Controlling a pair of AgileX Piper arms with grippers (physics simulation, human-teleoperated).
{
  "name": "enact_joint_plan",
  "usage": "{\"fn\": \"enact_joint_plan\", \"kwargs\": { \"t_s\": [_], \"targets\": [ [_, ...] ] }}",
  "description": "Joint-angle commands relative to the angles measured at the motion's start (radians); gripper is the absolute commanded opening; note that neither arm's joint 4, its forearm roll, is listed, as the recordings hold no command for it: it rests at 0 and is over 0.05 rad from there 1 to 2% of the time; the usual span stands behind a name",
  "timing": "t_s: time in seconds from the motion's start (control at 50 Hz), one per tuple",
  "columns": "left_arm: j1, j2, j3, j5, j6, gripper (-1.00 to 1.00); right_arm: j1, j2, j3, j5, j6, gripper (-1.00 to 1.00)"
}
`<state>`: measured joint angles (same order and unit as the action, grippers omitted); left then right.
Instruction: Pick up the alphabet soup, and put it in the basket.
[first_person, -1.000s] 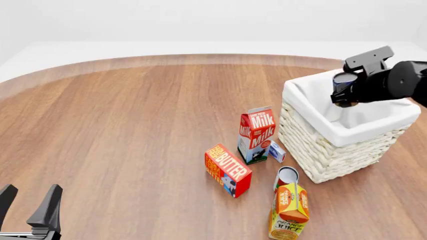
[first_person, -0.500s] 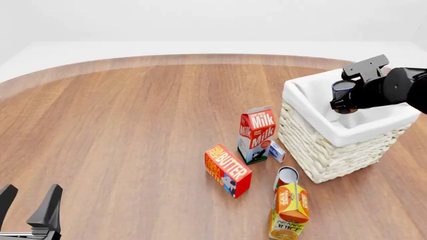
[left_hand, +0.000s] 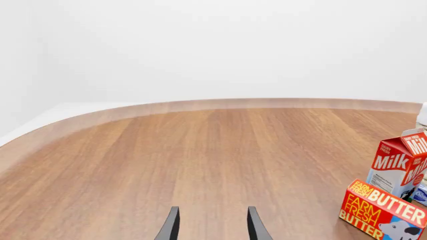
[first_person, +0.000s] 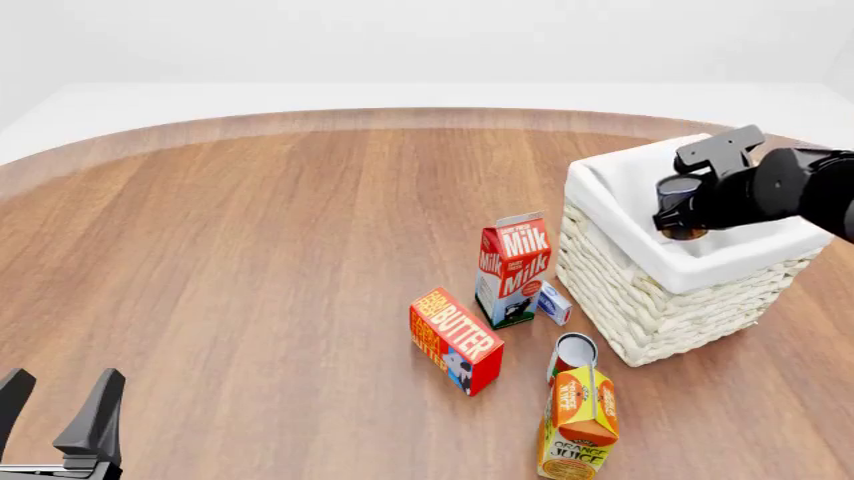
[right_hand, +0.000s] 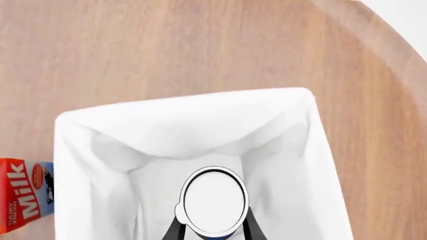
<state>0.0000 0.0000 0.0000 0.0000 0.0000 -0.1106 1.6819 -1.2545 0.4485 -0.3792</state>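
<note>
My right gripper (first_person: 683, 212) is shut on the alphabet soup (first_person: 678, 190) and holds it upright, low inside the mouth of the white wicker basket (first_person: 638, 300) at the right of the table. In the right wrist view the can's silver-white top (right_hand: 213, 201) sits between my two dark fingers (right_hand: 175, 229), above the basket's cloth lining (right_hand: 180, 107). The can's label is mostly hidden. My left gripper (first_person: 60, 390) is open and empty at the near left edge; it also shows in the left wrist view (left_hand: 213, 217).
Left of the basket stand a milk carton (first_person: 514, 268) and a small blue-white box (first_person: 554, 302). A butter box (first_person: 457, 340), a red-and-white can (first_person: 571, 355) and an orange juice carton (first_person: 577, 425) lie nearer. Milk (left_hand: 400, 167) and butter (left_hand: 383, 210) show in the left wrist view.
My right gripper has moved down with the can, from above the basket's rim to inside its mouth. The left arm has not moved.
</note>
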Motion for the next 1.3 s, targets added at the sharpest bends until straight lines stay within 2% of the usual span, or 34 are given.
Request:
{"fn": "enact_joint_plan", "kwargs": {
  "t_s": [0.02, 0.48, 0.5, 1.0, 1.3],
  "targets": [
    [0.0, 0.0, 0.0, 0.0, 0.0, 1.0, 0.002, 0.004, 0.004, -0.007, 0.023, -1.0],
    [0.0, 0.0, 0.0, 0.0, 0.0, 1.0, -0.008, 0.01, -0.008, 0.003, 0.019, -1.0],
    [0.0, 0.0, 0.0, 0.0, 0.0, 1.0, -0.011, 0.012, -0.01, 0.002, 0.017, 1.0],
    [0.0, 0.0, 0.0, 0.0, 0.0, 1.0, -0.006, -0.016, 0.006, 0.001, 0.033, 1.0],
    [0.0, 0.0, 0.0, 0.0, 0.0, 1.0, -0.002, -0.14, 0.075, -0.028, 0.045, 1.0]
  ]
}}
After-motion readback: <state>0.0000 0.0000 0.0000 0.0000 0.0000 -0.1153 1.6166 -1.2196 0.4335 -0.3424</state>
